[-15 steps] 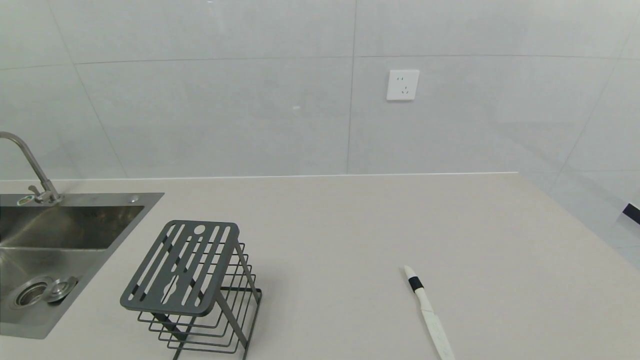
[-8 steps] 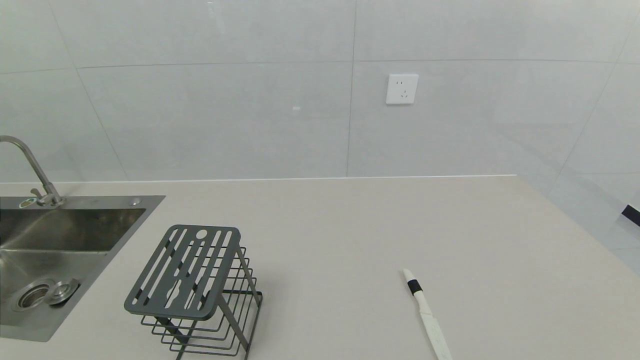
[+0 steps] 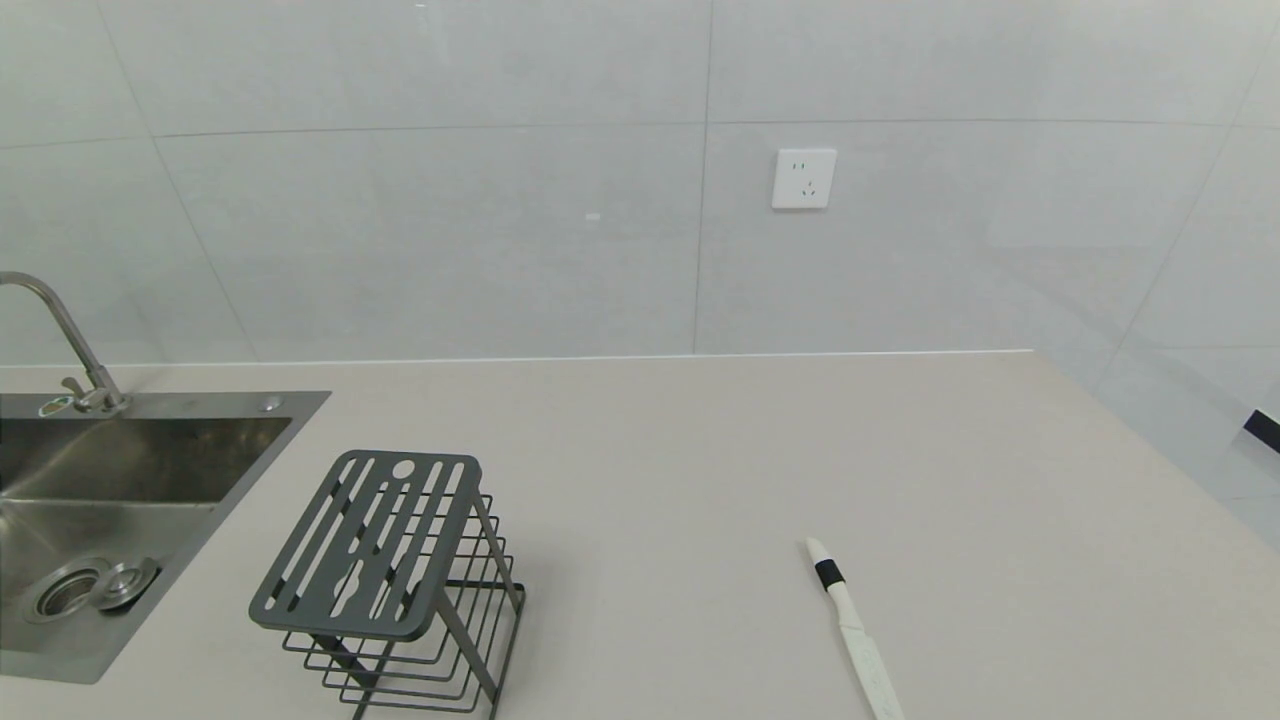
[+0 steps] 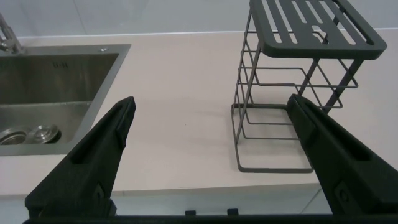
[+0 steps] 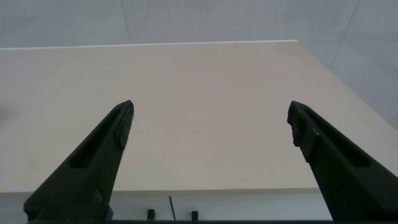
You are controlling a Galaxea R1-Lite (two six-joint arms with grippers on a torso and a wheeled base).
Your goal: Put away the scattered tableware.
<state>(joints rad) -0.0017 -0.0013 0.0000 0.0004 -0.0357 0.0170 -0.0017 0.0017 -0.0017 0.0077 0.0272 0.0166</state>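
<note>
A white knife (image 3: 852, 624) with a black band on its handle lies flat on the beige counter (image 3: 760, 470), right of centre near the front edge. A dark grey wire rack (image 3: 385, 585) with a slotted top stands left of it, close to the sink; the left wrist view shows the rack (image 4: 298, 93) too. My left gripper (image 4: 211, 115) is open, held off the counter's front edge and facing the rack and the sink. My right gripper (image 5: 211, 118) is open as well, off the front edge over bare counter (image 5: 199, 112). Nothing sits between either pair of fingers.
A steel sink (image 3: 90, 500) with a drain and a curved tap (image 3: 60, 330) is set into the counter's left end, also in the left wrist view as the sink (image 4: 50, 93). A tiled wall with a socket (image 3: 804, 179) backs the counter, which ends at the right.
The whole head picture has shifted slightly down between one second ago and half a second ago, so the camera moved. The knife and rack lie where they were.
</note>
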